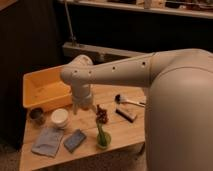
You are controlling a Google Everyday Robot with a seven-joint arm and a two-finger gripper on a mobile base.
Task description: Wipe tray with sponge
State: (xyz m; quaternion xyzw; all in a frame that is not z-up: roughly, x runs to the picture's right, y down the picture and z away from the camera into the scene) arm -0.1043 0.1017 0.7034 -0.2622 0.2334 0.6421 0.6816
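Note:
A yellow tray stands at the back left of the wooden table. A blue sponge lies flat near the table's front edge, left of centre. My gripper hangs from the white arm above the table just right of the tray's near corner, behind the sponge and apart from it. It holds nothing that I can see.
A white bowl and a small dark cup sit in front of the tray. A grey-blue cloth lies left of the sponge. A green vase with flowers stands mid-front. A brush and a dark block lie to the right.

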